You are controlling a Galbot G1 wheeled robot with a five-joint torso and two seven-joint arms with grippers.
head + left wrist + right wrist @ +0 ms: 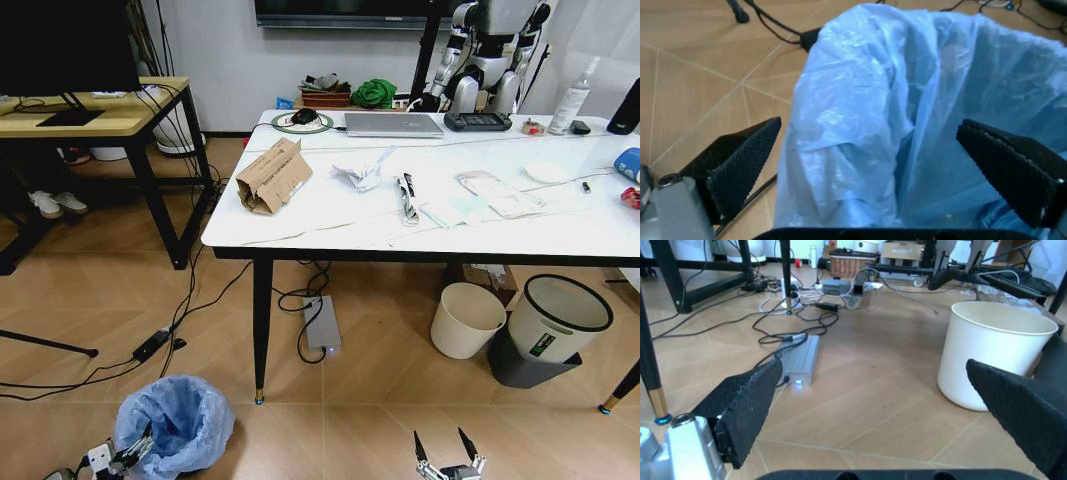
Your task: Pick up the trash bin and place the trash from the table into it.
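Trash bin (pixel 174 422): on the floor, near the front-left leg of the desk (pixel 330 225); lined with a puffy light-blue bag, upright.
Left gripper (pixel 120 462): low, at the bin's near-left rim; fingers (pixel 740 162) spread wide, one on each side of the bag's rim in the left wrist view, not clamped on it.
Right gripper (pixel 448 448): low over bare floor in front of the desk, fingers spread, holding nothing; its wrist view looks along the floor at the cream bucket (pixel 993 350).
Trash on desk: torn cardboard box (pixel 272 177) toward the left end; crumpled white paper (pixel 362 174) right of it; a dark-edged wrapper (pixel 407 197); clear plastic pack (pixel 497 192); blue cup (pixel 629 163) and red can (pixel 631 197) at the right edge.
Also on desk: silver laptop (pixel 392 124) at the back.
Under desk: cream bucket (pixel 466 319), grey-and-white bin (pixel 552 328) beside it.
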